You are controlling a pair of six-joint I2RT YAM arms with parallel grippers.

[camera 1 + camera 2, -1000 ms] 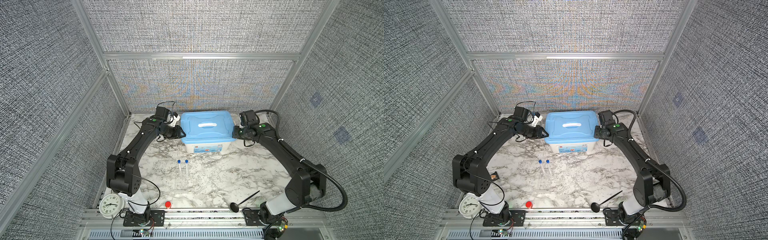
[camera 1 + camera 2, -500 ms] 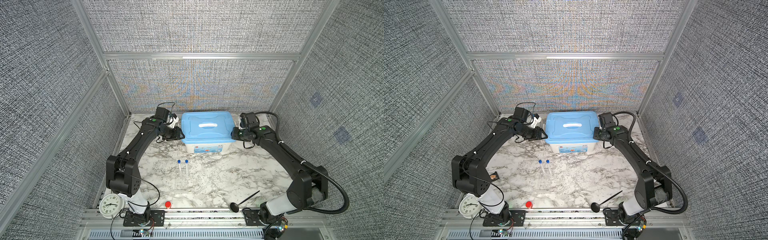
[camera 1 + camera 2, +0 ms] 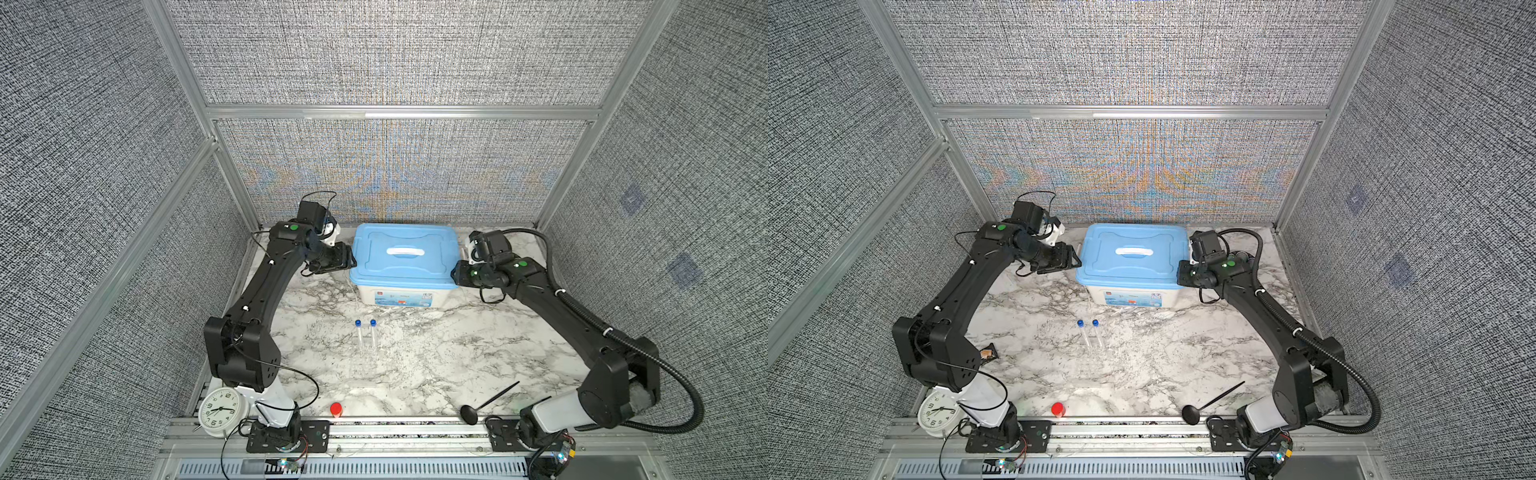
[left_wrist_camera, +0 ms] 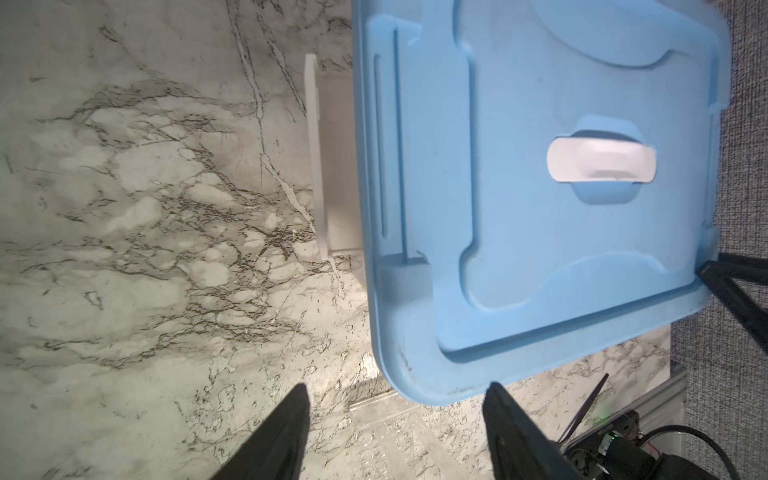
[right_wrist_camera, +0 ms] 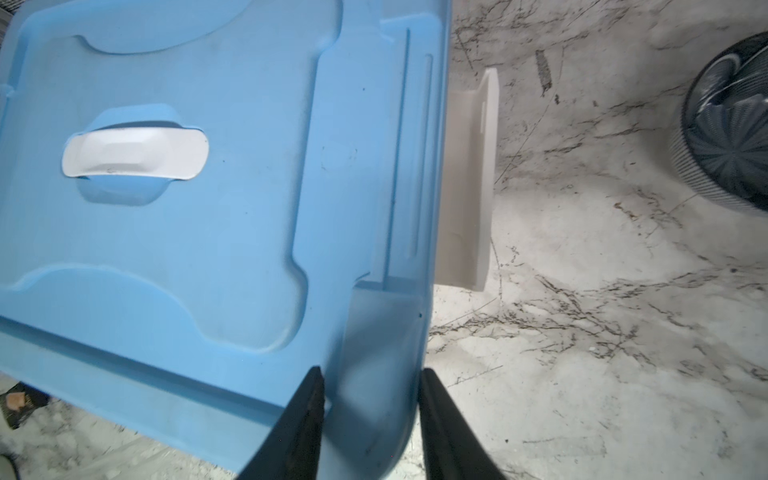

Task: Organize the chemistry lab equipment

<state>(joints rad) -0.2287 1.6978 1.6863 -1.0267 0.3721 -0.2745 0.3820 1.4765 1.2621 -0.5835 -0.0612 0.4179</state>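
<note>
Moved: the right gripper (image 5: 370,399) has slid nearer along the right edge of the light-blue plastic storage-box lid (image 3: 405,255), narrowing onto its rim; the left gripper (image 4: 395,409) has spread and eased off the left edge.
Tubes: two clear blue-capped tubes (image 3: 365,332) lie unmoved mid-table, near side of the box.
Fingers: left apart, holding nothing; right straddling the lid rim, clamp uncertain.
Technique: seat both grips evenly, then lift the lid level.
</note>
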